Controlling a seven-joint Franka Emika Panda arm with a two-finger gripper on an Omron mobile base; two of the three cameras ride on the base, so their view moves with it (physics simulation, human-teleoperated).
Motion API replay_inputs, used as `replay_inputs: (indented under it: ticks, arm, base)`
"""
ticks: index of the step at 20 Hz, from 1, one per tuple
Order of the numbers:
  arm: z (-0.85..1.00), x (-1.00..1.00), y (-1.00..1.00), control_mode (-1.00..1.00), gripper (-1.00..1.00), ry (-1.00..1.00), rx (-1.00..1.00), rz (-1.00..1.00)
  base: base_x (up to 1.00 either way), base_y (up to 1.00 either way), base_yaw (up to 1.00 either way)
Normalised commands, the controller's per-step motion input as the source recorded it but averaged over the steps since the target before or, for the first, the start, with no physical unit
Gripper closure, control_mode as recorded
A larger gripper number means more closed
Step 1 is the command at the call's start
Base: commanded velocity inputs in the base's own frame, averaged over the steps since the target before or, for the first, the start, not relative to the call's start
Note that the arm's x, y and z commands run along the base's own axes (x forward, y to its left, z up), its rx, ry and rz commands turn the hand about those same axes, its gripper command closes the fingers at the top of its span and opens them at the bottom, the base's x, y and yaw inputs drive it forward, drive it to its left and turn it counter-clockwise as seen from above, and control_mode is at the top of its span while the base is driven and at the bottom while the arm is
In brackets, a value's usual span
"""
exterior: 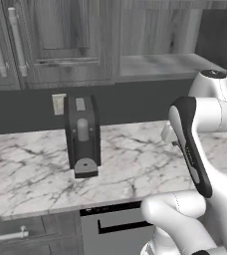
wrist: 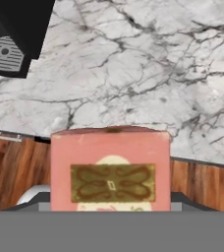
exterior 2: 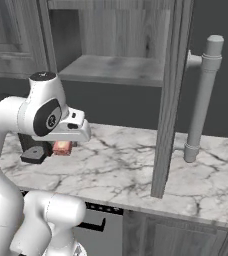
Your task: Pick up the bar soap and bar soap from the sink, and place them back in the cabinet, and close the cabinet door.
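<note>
I'm seeing a flat, rectangular, reddish-pink bar soap point(wrist: 110, 170) with a cream patch sitting right at my hand point(exterior 2: 63, 146) above the veined marble desk point(exterior: 31, 174); whether the fingers are pinching it I cannot tell. The black coffee machine point(exterior: 82, 136) is standing left. The wood-grain cabinet door point(exterior 2: 169, 95) is hanging open right, beside the flat grey shelf point(exterior 2: 113, 67).

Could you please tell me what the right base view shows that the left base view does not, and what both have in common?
Right base view: the open cabinet door seen edge-on with its long silver handle, and a bar soap held at the hand, by the arm's wrist.

Left base view: the closed cupboard doors at upper left and a pale wall outlet.

Both: the marble counter, the grey cabinet shelf, the black coffee machine and the white arm.
</note>
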Motion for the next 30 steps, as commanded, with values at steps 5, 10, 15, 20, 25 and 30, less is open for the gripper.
replay_inputs:
  ticks: [5,10,15,20,25,30]
  arm:
    - [0.00,0.00,0.00,1.00,1.00,0.00,0.00,0.00]
    - [0.00,0.00,0.00,1.00,1.00,0.00,0.00,0.00]
    - [0.00,0.00,0.00,1.00,1.00,0.00,0.00,0.00]
    - [0.00,0.00,0.00,1.00,1.00,0.00,0.00,0.00]
    - [0.00,0.00,0.00,1.00,1.00,0.00,0.00,0.00]
    - [0.00,0.00,0.00,1.00,1.00,0.00,0.00,0.00]
  base:
    - [0.05,0.00,-0.25]
    - [0.07,0.00,-0.03]
    - [0.04,0.00,0.00]
    - [0.02,-0.01,0.00]
    - [0.00,-0.04,0.00]
    - [0.00,0.00,0.00]
